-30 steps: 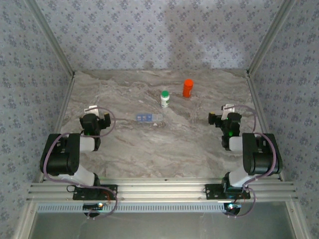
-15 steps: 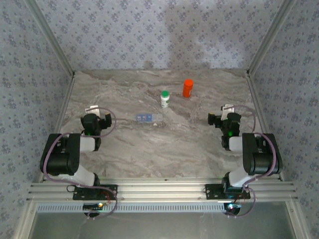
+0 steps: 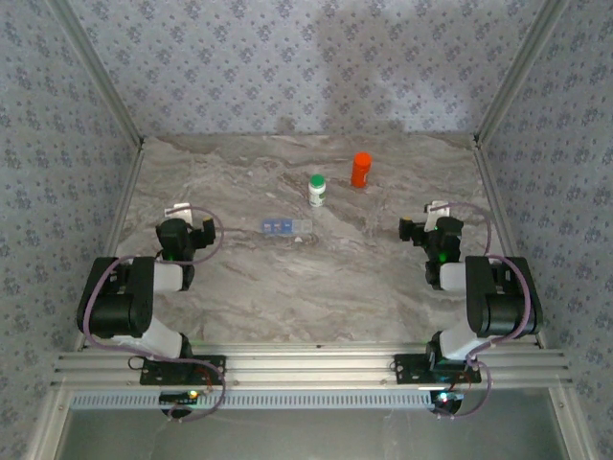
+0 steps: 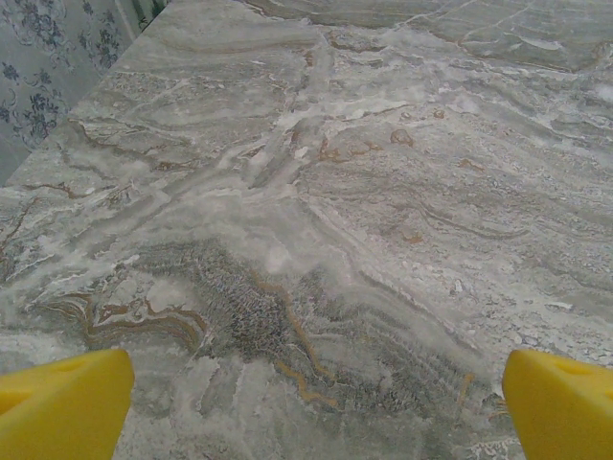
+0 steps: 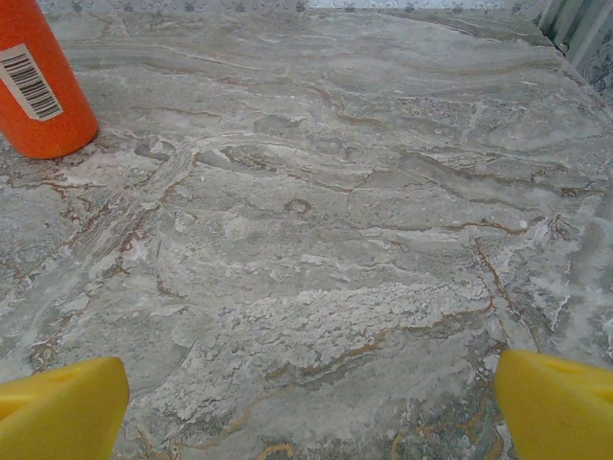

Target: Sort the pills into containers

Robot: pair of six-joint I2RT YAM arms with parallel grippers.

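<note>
The containers are one small flat pill box (image 3: 285, 226), blue and clear, lying on the marble table (image 3: 316, 287) left of centre. The pills are hidden from me. My left gripper (image 3: 189, 219) rests low at the table's left side, a hand's width left of the pill box. Its yellow fingertips (image 4: 62, 402) stand wide apart over bare marble, so the left gripper (image 4: 311, 407) is open and empty. My right gripper (image 3: 422, 218) rests at the right side. The right gripper (image 5: 308, 407) is also open, with only marble between its yellow fingertips (image 5: 556, 402).
A white bottle with a green cap (image 3: 317, 190) stands behind the pill box. An orange bottle (image 3: 360, 170) stands further back and right, and it is at the far left (image 5: 38, 81) ahead of the right gripper. Patterned walls with metal posts (image 3: 120, 115) enclose the table.
</note>
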